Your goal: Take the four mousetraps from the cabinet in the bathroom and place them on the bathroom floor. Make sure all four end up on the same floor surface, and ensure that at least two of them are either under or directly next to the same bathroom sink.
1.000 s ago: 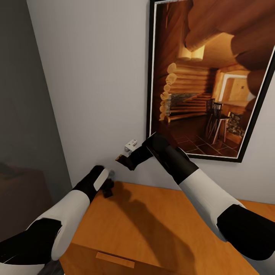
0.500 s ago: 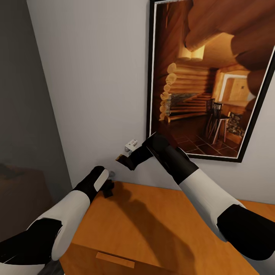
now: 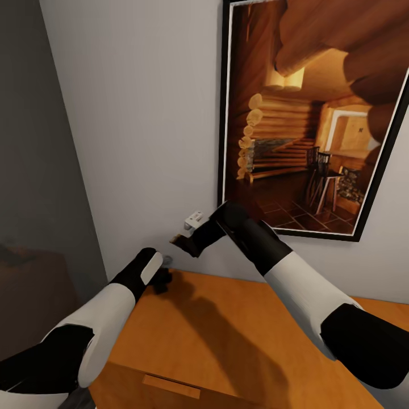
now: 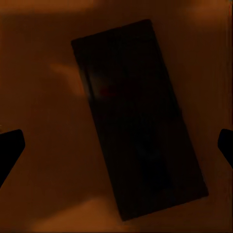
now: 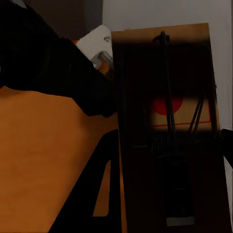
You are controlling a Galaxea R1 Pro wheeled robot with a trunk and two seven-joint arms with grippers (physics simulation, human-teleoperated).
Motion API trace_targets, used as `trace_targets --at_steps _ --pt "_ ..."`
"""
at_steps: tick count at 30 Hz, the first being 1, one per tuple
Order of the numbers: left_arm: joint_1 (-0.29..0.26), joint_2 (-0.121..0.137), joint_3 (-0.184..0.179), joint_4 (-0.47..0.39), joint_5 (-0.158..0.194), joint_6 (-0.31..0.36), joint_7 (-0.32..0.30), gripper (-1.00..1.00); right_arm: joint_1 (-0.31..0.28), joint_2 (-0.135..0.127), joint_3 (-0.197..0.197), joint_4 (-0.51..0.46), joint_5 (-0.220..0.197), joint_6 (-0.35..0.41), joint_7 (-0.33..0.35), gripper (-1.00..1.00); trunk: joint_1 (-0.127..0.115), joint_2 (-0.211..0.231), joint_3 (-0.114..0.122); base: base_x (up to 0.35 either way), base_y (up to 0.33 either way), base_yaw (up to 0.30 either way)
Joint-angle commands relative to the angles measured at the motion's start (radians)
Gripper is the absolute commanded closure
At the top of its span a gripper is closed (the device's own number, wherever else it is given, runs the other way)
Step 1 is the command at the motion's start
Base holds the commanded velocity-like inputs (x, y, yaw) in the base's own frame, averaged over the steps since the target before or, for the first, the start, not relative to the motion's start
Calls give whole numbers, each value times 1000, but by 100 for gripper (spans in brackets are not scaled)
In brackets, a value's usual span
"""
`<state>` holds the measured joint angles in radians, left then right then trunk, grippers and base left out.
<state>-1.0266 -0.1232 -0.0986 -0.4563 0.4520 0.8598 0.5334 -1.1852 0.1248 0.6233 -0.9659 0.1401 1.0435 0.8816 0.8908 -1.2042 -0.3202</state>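
Gripping one mousetrap (image 3: 176, 235) in my right gripper (image 3: 183, 241), I am holding it in the air at mid-frame of the head view, just before the pale grey wall (image 3: 142, 113). In the right wrist view this mousetrap (image 5: 170, 121) is showing as a flat rectangular wooden slab, brown, bearing a red disc, thin dark wire bars and a dark metal strip running down its length.

My left gripper (image 3: 161, 281) is hovering low at the back left corner of the orange-brown wooden cabinet (image 3: 238, 329), whose top is smooth and glossy. In the left wrist view the left gripper (image 4: 116, 145) is standing with its black fingers (image 4: 9, 145) spread wide at the two side edges of the frame, holding nothing. Between them a second mousetrap (image 4: 138, 121) is lying flat and skewed on the orange wood, a dark, dim rectangle with a faint reddish spot; its details are too dark to tell.

A black-framed picture (image 3: 307, 113) of a log interior is hanging at the upper right. A drawer handle (image 3: 170, 386), a plain wooden bar, is sitting at the bottom.
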Motion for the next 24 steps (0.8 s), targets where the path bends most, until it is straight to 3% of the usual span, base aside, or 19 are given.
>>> trace_targets --at_steps 1,24 --pt "0 -2 -8 -2 16 4 8 -100 -1 -2 -2 5 8 4 7 100 0 -1 -1 0 0 0" --pt "0 -12 -10 8 146 3 22 -100 1 -13 -5 18 12 4 2 100 0 -1 -1 0 0 0"
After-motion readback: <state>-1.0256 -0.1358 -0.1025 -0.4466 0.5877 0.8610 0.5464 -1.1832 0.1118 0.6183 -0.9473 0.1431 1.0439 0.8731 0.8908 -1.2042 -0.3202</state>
